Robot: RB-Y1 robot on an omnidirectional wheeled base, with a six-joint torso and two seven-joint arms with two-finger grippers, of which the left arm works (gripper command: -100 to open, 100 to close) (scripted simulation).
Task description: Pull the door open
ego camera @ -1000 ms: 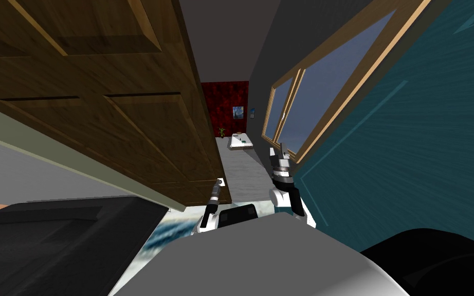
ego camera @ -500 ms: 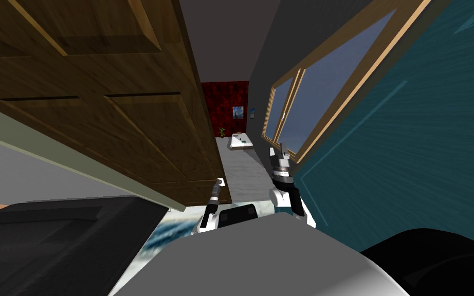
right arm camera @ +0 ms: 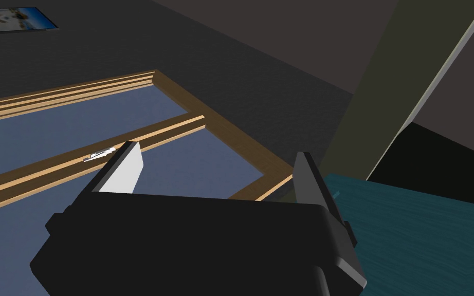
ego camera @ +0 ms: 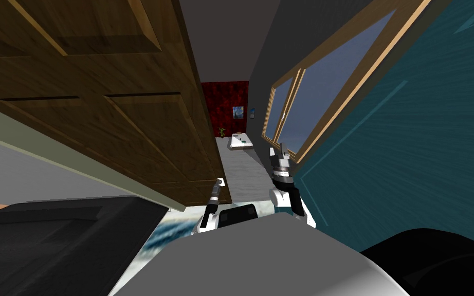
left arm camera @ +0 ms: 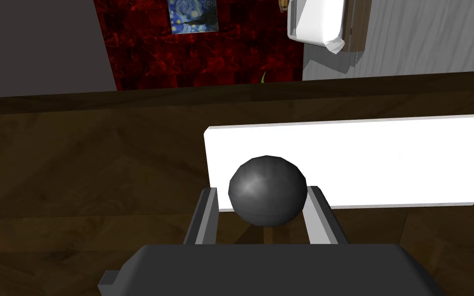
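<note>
A dark brown panelled door [ego camera: 102, 118] slants across the left of the head view, with its free edge near my left gripper [ego camera: 219, 183]. In the left wrist view a dark grey round door knob [left arm camera: 268, 190] stands out from a white plate [left arm camera: 385, 159] on the door. My left gripper [left arm camera: 261, 190] is shut on that knob, one finger on each side of it. My right gripper [ego camera: 278, 151] is held up beside the window; its fingers [right arm camera: 123, 172] stand open with nothing between them.
A wood-framed window [ego camera: 308, 103] and a teal door [ego camera: 411, 154] close in the right side. Past the door's edge a grey floor runs to a red wall [ego camera: 225, 105], with a white piece of furniture [ego camera: 240, 141] before it. A dark block [ego camera: 51, 241] sits low on the left.
</note>
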